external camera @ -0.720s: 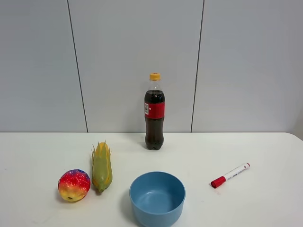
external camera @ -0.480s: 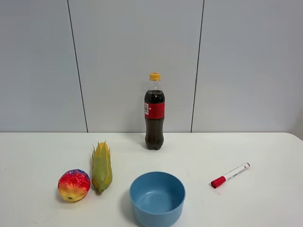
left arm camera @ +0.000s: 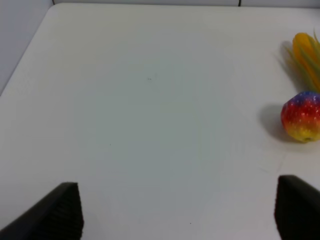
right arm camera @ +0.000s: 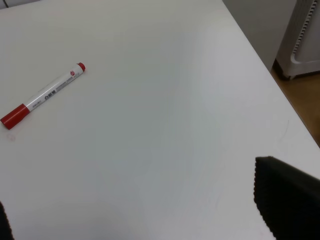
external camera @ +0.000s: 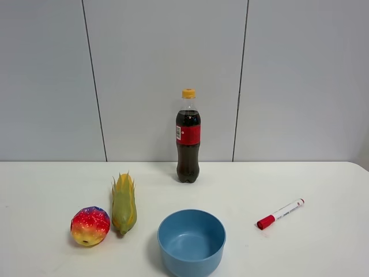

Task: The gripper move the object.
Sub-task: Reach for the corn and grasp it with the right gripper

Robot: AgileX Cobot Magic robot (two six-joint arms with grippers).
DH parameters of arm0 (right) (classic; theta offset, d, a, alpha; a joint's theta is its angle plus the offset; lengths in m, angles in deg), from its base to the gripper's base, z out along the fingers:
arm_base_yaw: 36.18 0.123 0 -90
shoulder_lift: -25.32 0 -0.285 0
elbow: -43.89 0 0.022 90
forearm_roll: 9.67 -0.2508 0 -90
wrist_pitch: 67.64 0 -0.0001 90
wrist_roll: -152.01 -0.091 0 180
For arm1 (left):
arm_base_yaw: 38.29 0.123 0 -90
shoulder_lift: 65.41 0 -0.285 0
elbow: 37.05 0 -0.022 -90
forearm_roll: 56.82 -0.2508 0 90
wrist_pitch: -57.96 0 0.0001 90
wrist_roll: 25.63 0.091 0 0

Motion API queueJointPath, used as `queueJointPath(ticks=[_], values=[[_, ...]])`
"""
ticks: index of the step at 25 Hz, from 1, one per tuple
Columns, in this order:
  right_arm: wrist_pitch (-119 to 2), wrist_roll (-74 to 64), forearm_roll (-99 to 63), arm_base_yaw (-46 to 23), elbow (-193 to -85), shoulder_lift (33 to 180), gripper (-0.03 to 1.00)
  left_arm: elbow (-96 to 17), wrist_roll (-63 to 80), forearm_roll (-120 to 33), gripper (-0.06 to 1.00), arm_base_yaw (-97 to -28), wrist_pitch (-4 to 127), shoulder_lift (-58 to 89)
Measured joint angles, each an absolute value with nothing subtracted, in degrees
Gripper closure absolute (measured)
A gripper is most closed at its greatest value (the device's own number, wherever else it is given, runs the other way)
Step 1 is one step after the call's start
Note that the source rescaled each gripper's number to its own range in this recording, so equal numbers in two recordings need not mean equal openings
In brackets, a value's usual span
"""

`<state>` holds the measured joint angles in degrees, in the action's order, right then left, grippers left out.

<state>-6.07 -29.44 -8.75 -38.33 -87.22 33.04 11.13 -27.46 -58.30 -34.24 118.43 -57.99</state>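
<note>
The yellow-green toy corn cob point(external camera: 124, 203) lies on the white table point(external camera: 323, 248) at the left, husk points toward the wall. It also shows in the left wrist view point(left arm camera: 306, 55) at the frame edge. No gripper shows in the exterior high view. In the left wrist view my left gripper point(left arm camera: 180, 212) is open and empty, its fingertips point(left arm camera: 65, 210) wide apart over bare table, well short of the corn. In the right wrist view my right gripper point(right arm camera: 145, 217) is open and empty, with one fingertip point(right arm camera: 287, 200) showing near the table's right edge.
A round red-yellow-blue fruit toy point(external camera: 90, 225) sits just left of the corn and shows in the left wrist view point(left arm camera: 301, 116). A blue bowl point(external camera: 191, 241) stands front centre, a cola bottle point(external camera: 188, 138) behind it. A red-capped marker point(external camera: 280, 213) lies at the right.
</note>
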Motion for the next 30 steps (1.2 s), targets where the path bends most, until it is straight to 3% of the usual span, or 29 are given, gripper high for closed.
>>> queueJointPath(ticks=[20, 25, 30], values=[[-6.07, -29.58, -9.67, -38.33, -87.22, 33.04, -0.02, 11.13, -27.46, -58.30, -0.06, -34.24, 118.43, -57.99], [-6.08, -28.56, -17.26, -38.33, -87.45, 34.33, -0.02, 11.13, -27.46, -58.30, -0.06, -34.24, 118.43, -57.99], [-5.67, -24.43, -29.86, -38.33, -93.48, 45.07, -0.02, 11.13, -27.46, -58.30, -0.06, -34.24, 118.43, -57.99]])
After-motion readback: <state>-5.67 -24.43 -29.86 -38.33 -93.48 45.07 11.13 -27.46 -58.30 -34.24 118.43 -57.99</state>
